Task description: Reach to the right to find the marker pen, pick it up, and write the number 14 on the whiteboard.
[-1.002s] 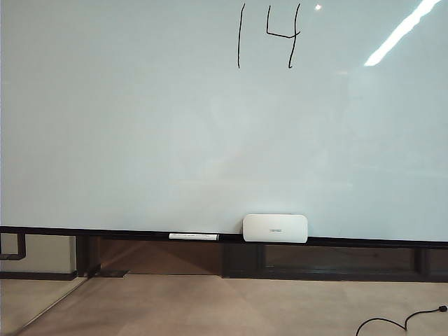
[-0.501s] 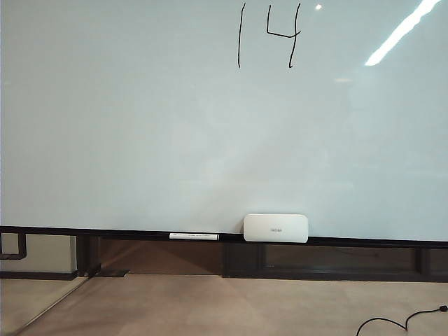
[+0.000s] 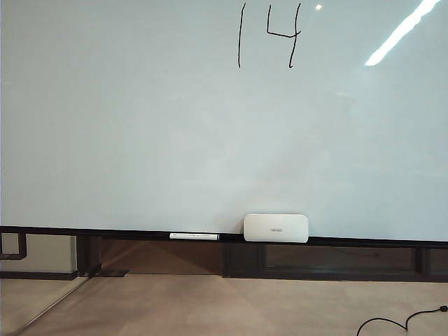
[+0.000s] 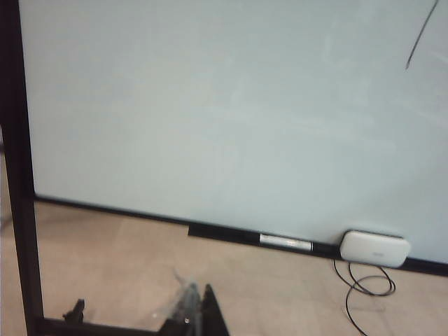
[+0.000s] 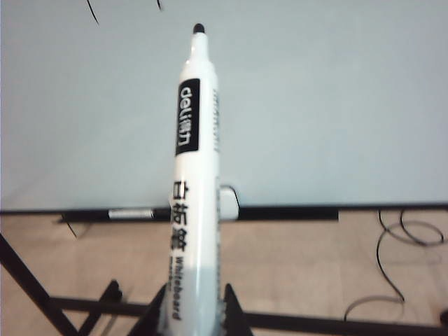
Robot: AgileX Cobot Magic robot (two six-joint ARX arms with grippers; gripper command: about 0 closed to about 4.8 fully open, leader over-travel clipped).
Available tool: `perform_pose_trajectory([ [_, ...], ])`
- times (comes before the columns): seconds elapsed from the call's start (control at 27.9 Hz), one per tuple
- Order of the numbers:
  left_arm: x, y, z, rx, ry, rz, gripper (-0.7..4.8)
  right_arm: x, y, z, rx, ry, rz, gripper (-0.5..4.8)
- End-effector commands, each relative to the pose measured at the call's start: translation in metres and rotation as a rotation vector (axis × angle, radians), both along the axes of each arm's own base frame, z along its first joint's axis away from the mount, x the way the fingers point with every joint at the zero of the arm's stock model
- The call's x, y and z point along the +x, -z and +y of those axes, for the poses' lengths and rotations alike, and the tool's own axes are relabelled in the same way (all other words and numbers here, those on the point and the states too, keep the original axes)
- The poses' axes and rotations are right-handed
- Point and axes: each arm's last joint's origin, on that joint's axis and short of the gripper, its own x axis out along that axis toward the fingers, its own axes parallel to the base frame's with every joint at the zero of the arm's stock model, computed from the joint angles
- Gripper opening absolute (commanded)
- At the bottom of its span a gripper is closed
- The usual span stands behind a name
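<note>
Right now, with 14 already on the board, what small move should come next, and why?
Probably return the marker pen to the rail beside the eraser. The number 14 looks complete on the whiteboard, and the right gripper holds the uncapped pen clear of it; the left gripper is empty.

Just below the upper edge in the exterior view – the number 14 (image 3: 269,36). Hidden behind the marker pen (image 5: 194,182) – most of the eraser (image 5: 229,201). Too small to read – print on the second pen (image 3: 194,236) on the whiteboard (image 3: 140,126) lower rail.

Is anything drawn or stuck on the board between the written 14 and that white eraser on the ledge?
No. In the exterior view the whiteboard is bare between the number 14 and the eraser.
</note>
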Motion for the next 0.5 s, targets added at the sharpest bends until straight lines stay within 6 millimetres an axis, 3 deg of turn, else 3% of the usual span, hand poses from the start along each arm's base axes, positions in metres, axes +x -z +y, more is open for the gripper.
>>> perform_pose_trajectory([
  [0.04, 0.005, 0.007, 0.001, -0.008, 0.0, -0.007, -0.06, 0.004, 0.008, 0.0, 0.0, -0.002, 0.007, -0.01],
  [0.5, 0.021, 0.045, 0.002, -0.091, -0.006, 0.042, -0.06, 0.016, 0.051, 0.001, -0.014, 0.003, 0.126, -0.01],
])
